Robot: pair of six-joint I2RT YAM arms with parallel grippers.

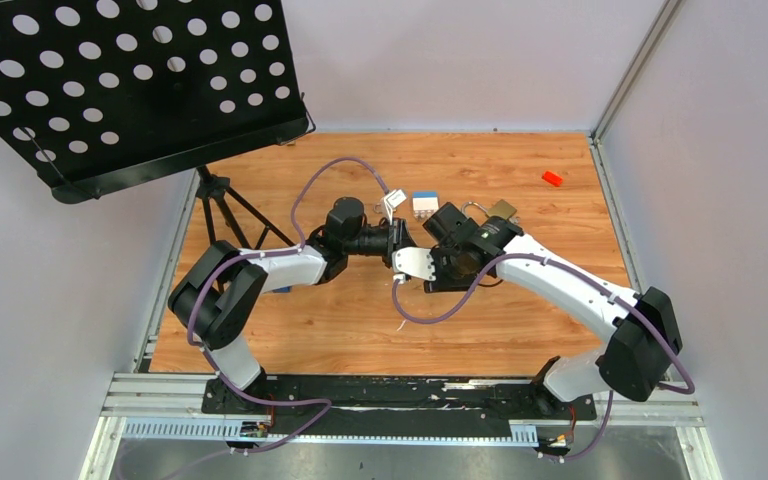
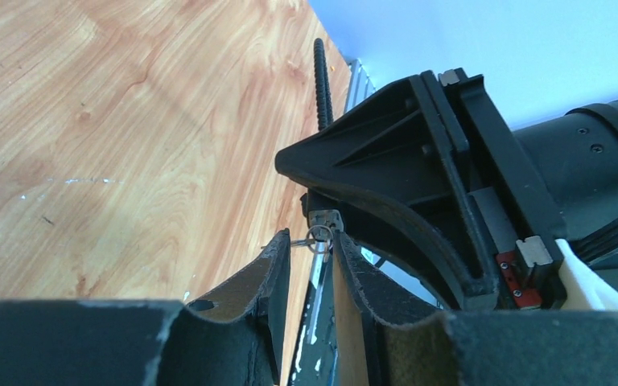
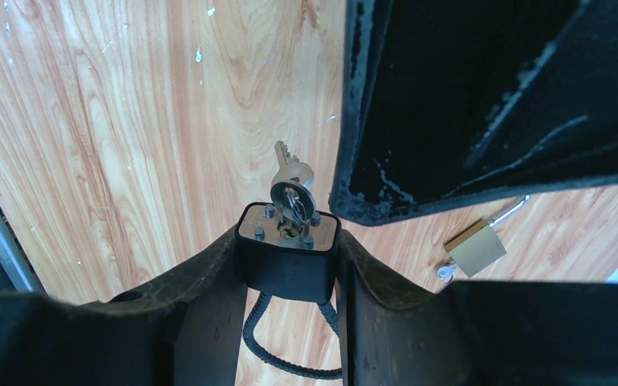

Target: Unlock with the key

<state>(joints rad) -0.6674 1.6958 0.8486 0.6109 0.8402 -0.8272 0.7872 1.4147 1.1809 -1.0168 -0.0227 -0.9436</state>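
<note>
A: Over the middle of the table (image 1: 360, 330) both arms meet nose to nose. The left arm (image 1: 260, 268) is folded at the elbow near its base, with the forearm lying flat and pointing right. The right arm (image 1: 570, 285) comes in from the far right, forearm slanting up and left.

B: ok, and where's the key?

A: In the right wrist view the key (image 3: 292, 186) is stuck in the face of the black lock (image 3: 288, 269) and pokes straight out, with a ring through its head. A second key looks to hang off that same ring.

B: who's holding the lock?

A: The right gripper (image 3: 290, 237). Its fingers are clamped on both sides of the lock body, with the black cable (image 3: 265, 346) looping out below.

B: and the left one, got the key or not?

A: Honestly can't tell. The left gripper (image 2: 312, 245) is squeezed down to a narrow slot and the key ring (image 2: 319, 236) sits right at its mouth, between the tips. From the right wrist camera one left finger is just a big black slab beside the key, and whether it's actually pinching is hidden.

B: anything else around?

A: A brass padlock (image 3: 475, 248) lies on the wood well beyond the lock, and a small red block (image 1: 552, 178) sits near the far right corner
</note>
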